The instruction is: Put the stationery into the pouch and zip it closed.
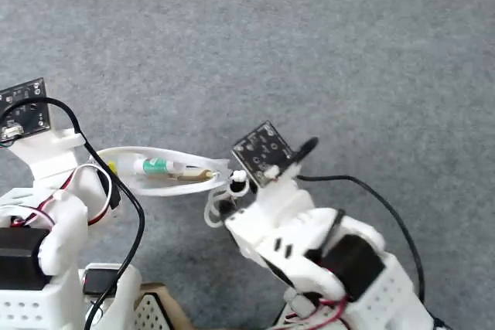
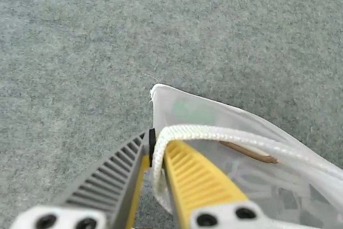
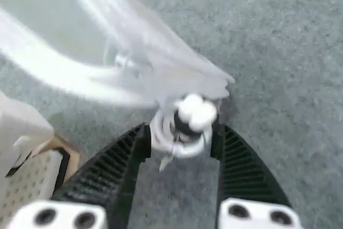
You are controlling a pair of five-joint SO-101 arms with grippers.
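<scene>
We see the clear pouch [image 1: 179, 158] on the grey table [image 1: 348, 59], stationery [image 1: 157, 165] inside. The left wrist view reveals the left gripper [image 2: 155, 142] clamped on its corner. The right wrist view shows the right gripper [image 3: 180, 132] agape, straddling the zip pull [image 3: 195, 112].

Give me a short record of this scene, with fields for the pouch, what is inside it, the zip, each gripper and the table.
pouch: clear pouch, lying between the two arms
contents: stationery inside, one piece with a green band
zip: seems open, the white rims spread apart
zip pull: white, at the pouch end nearer the right arm
left gripper: shut on the other end of the pouch, at its white rim
right gripper: jaws apart, the zip pull between them
table: grey felt-like cover
</scene>
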